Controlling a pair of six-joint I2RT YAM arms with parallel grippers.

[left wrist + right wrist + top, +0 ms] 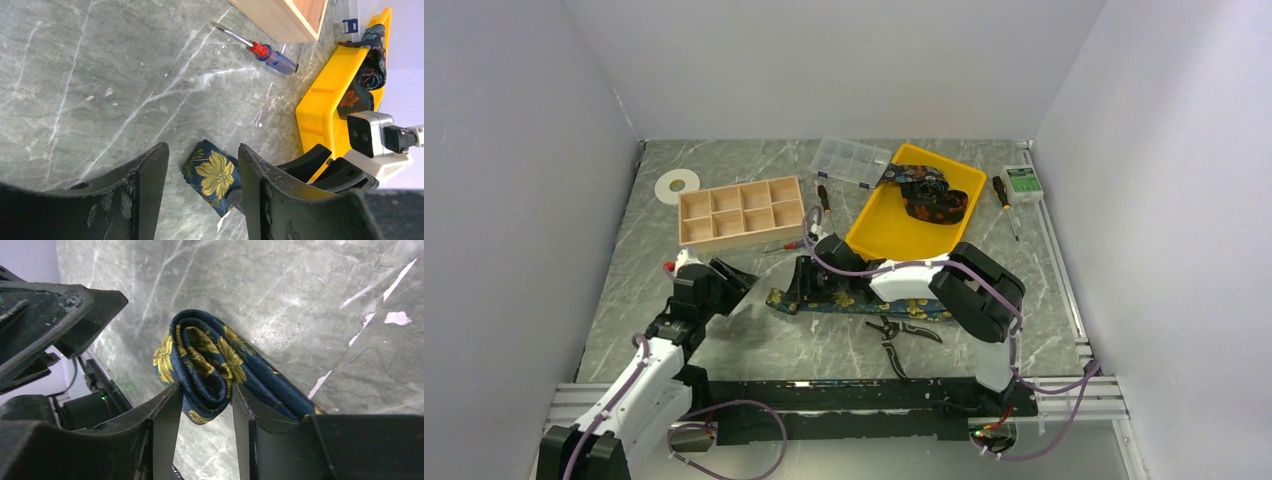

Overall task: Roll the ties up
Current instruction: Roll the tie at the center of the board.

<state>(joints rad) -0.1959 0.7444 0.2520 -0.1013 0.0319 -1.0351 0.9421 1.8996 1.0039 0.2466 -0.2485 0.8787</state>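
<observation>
While L gripper [202, 150] hangs open, R gripper [206, 387] pinches tie [215, 355]; end rolled

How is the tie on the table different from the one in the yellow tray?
The navy yellow-flowered fabric tie lies stretched along the table, one end rolled in the right gripper; the dark orange-flowered tie is bunched, untouched, in the yellow plastic tray. Both are floral fabric.
</observation>
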